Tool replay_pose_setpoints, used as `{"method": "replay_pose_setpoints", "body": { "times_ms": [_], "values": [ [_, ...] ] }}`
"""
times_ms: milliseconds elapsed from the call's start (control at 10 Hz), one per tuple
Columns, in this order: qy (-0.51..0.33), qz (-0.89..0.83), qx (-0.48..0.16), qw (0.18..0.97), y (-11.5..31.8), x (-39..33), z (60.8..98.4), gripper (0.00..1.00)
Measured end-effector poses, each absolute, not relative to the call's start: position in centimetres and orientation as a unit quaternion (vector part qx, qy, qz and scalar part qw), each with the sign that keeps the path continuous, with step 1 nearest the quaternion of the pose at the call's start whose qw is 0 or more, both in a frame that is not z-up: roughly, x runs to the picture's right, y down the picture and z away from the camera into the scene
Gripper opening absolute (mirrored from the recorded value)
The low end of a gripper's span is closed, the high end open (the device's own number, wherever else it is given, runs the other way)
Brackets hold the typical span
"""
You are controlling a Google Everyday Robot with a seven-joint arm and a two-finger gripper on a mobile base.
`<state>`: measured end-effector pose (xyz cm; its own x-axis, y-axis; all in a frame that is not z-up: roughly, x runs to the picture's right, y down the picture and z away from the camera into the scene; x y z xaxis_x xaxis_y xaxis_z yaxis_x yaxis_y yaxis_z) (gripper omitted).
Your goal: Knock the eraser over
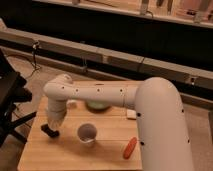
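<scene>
The robot's white arm (pixel 125 97) is taking up most of the view, its thick upper segment rising from the lower right and its forearm reaching across to the left, then bending downward at a rounded joint. Beneath it, a light wooden bench (pixel 60 155) is carrying everything else, standing in front of a long dark wall with pale rails running across it. A black frame (pixel 10 100) is sitting just off the bench's left edge.

On the far side of the bench, a pale green bowl (pixel 97 105) is lying partly hidden under the forearm. Nearer the front, a white cup (pixel 87 133) is standing upright with its open mouth facing up, roughly at the bench's middle. To its right, an orange carrot-like object (pixel 130 147) is lying tilted, close to the arm's thick segment. A small pale block (pixel 131 114) is resting near the bench's far right edge.

The pincer (pixel 50 131) is hanging at the end of the downturned wrist, low over the bench's left part, to the left of the cup and apart from it. It is showing as a dark shape touching or nearly touching the wood, and I cannot tell whether it is spread or closed. I cannot make out the eraser for certain; it may be the dark mass at the pincer's tip.
</scene>
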<state>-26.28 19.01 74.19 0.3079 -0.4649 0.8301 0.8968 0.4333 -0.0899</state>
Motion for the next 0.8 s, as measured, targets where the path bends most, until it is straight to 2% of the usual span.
{"method": "replay_pose_setpoints", "body": {
  "times_ms": [500,800],
  "values": [
    [-0.398,-0.478,-0.265,0.737,18.6,-29.9,74.4,0.0],
    [-0.392,-0.47,-0.272,0.743,18.8,-28.5,74.3,0.0]
  ]
}}
